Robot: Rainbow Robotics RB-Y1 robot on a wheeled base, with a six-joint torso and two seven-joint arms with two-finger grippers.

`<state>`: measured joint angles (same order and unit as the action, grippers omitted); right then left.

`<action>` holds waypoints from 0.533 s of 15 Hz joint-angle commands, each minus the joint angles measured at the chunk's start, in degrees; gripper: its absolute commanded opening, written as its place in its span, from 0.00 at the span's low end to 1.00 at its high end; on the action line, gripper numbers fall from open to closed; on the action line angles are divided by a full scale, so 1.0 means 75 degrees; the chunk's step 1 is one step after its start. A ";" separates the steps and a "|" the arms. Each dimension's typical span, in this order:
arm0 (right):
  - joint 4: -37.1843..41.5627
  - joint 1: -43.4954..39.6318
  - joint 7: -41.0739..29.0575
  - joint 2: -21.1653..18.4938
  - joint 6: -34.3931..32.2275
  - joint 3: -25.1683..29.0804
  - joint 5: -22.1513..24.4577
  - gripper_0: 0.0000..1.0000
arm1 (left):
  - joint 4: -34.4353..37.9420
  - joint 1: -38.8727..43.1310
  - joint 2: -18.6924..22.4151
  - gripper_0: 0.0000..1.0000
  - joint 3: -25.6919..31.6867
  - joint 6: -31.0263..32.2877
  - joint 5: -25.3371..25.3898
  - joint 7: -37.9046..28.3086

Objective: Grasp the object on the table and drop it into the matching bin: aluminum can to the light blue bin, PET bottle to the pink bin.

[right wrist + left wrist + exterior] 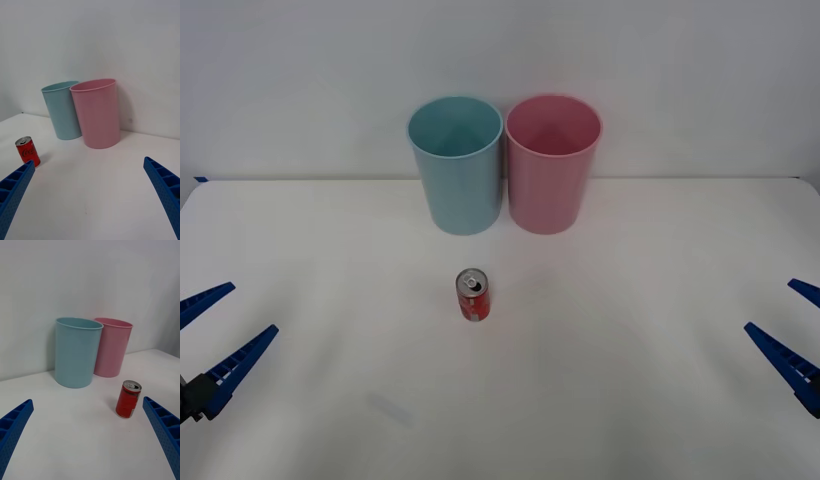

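Observation:
A small red aluminum can [473, 296] with a silver top stands upright on the white table [600, 400], a little in front of the light blue bin [456, 165]. The pink bin [552, 163] stands touching or nearly touching it on the right. My left gripper [215, 335] is open at the left edge and my right gripper [790, 330] is open at the right edge, both far from the can. The right wrist view has the can [27, 151], the light blue bin [62, 110] and the pink bin [97, 112]. The left wrist view has the can [128, 399], the light blue bin [77, 351] and the pink bin [112, 347].
A plain white wall [680, 80] rises right behind the two bins at the table's far edge. Open table surface lies all around the can and between both grippers.

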<state>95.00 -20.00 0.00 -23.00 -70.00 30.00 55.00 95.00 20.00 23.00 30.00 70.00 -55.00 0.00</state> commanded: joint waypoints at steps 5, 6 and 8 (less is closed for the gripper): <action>-0.0069 0.0018 -0.0023 -0.0179 0.0111 -0.0191 0.0073 1.00 | 0.0000 0.0000 0.0000 1.00 0.0000 0.0000 0.0000 0.0000; -0.0069 0.0042 -0.0023 -0.0191 0.0134 -0.0227 0.0073 1.00 | 0.0000 0.0000 0.0000 1.00 0.0000 0.0000 0.0000 0.0000; -0.0186 0.0135 0.0000 -0.0226 0.0193 -0.0473 0.0073 1.00 | 0.0000 0.0000 0.0000 1.00 0.0000 0.0000 0.0000 0.0000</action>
<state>94.16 -19.42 -0.14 -24.55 -68.74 27.37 55.54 95.00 20.00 23.00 30.00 70.00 -55.00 0.00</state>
